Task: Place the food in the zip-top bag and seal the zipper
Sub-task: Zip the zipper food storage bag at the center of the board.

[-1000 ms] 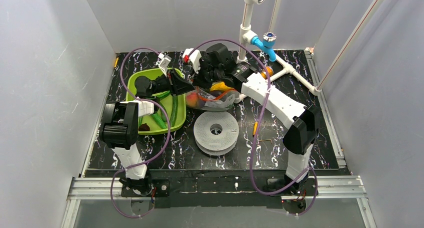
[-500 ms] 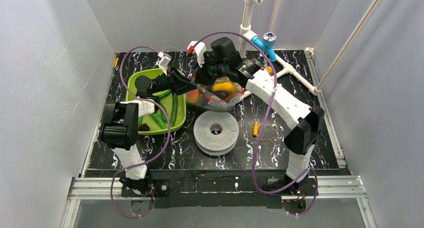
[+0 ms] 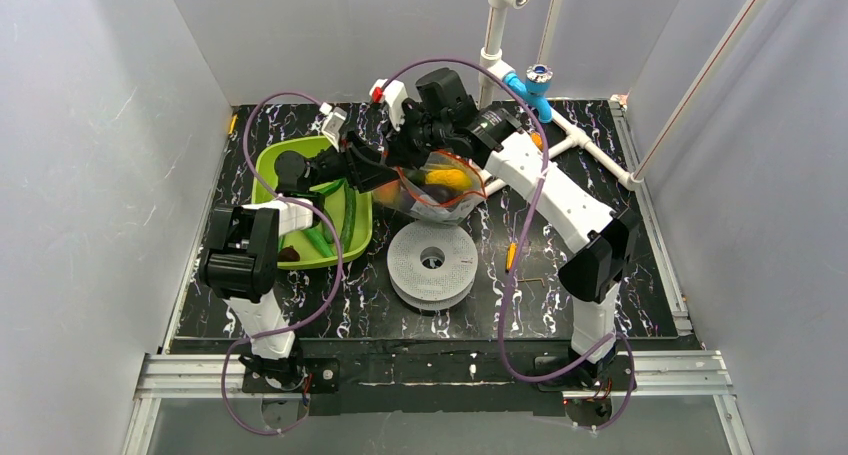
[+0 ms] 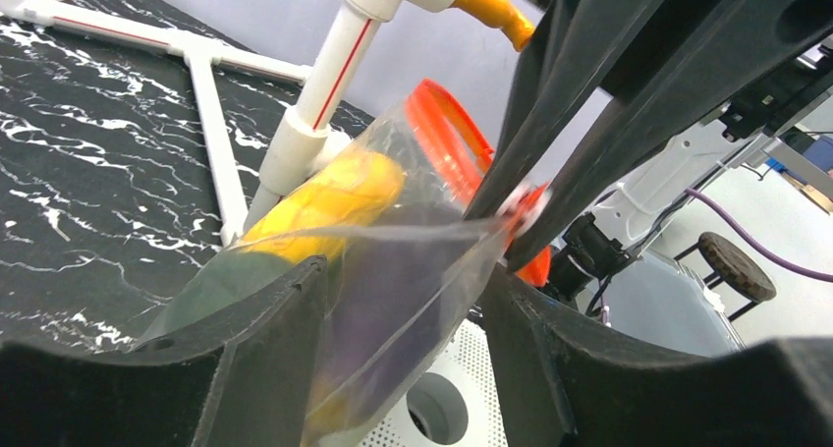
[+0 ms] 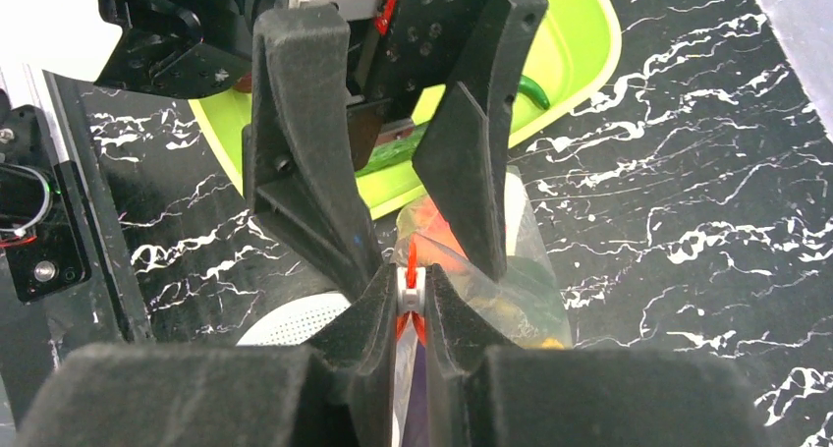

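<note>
The clear zip-top bag (image 3: 440,190) hangs tilted above the mat with yellow food (image 4: 334,196) and a purple piece (image 4: 393,309) inside. My right gripper (image 5: 411,290) is shut on the white slider of the orange-red zipper (image 4: 442,123) at the bag's mouth and holds it up. My left gripper (image 4: 403,270) is open, its fingers (image 5: 295,152) standing either side of the bag's corner without pinching it. In the top view the left gripper (image 3: 385,170) sits just left of the bag, with the right gripper (image 3: 415,155) above it. Long green food (image 3: 345,215) lies in the green tray (image 3: 265,165).
A white perforated disc (image 3: 432,265) lies just in front of the bag. White pipework with a blue valve (image 3: 530,85) and an orange fitting (image 4: 486,0) runs along the back right. A small orange stick (image 3: 510,255) lies right of the disc.
My left gripper has opened and let go of the bag. The right gripper has lifted the bag's mouth and shifted it slightly left, so the bag now hangs from the slider.
</note>
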Robot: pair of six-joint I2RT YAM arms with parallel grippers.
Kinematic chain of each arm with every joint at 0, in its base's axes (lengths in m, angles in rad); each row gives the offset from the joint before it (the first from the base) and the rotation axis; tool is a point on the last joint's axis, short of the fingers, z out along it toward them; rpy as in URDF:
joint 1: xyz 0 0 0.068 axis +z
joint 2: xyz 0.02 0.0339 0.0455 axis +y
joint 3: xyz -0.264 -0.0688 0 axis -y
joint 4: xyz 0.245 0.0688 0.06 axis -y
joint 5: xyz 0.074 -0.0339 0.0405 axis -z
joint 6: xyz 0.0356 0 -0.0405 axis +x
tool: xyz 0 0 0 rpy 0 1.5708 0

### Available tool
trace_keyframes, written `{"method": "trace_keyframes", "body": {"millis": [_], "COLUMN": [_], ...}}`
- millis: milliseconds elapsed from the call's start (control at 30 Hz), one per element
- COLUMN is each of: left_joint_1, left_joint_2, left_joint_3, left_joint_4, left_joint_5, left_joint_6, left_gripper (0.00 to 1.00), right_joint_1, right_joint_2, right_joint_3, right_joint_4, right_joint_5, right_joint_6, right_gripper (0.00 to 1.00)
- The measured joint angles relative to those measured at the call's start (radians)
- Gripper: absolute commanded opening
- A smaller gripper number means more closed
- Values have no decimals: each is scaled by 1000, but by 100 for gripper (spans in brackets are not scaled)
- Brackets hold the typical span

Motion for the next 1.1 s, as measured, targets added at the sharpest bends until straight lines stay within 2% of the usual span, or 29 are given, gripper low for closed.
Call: {"method": "trace_keyframes", "body": {"millis": [33,67,167,200,300,467,533,700,833,900,967,1100], "left_joint_1": [-7,-11,-17,-18,-22,-23,-23,-22,-22,-23,-23,-22], "left_joint_2": [-2,-3,-4,-4,-4,-4,-4,-4,-4,-4,-4,-4], "left_joint_3": [0,0,0,1,5,5,5,5,5,5,5,5], "left_joint_4": [0,1,-1,-1,0,-3,-4,-6,-7,-7,-7,-7], "left_joint_5": [-1,-1,1,3,15,21,22,21,21,21,21,21], "left_joint_6": [4,8,16,13,23,26,28,27,27,27,27,27], "left_gripper": [55,49,8,1,0,0,0,0,0,0,0,0], "right_joint_1": [2,2,1,1,2,9,10,13,13,13,14,19], "right_joint_2": [8,15,26,27,27,16,-8,-59,-75,-75,-75,-75], "right_joint_3": [5,10,23,25,27,13,-24,-83,-99,-99,-99,-99], "right_joint_4": [-1,-2,-11,-14,-26,-6,20,64,105,117,125,133], "right_joint_5": [-3,-6,-6,-4,13,57,76,127,158,160,161,163], "right_joint_6": [-1,-2,-3,-4,12,51,65,96,106,111,114,115], "right_gripper": [9,10,15,19,32,49,52,52,39,35,36,46]}}
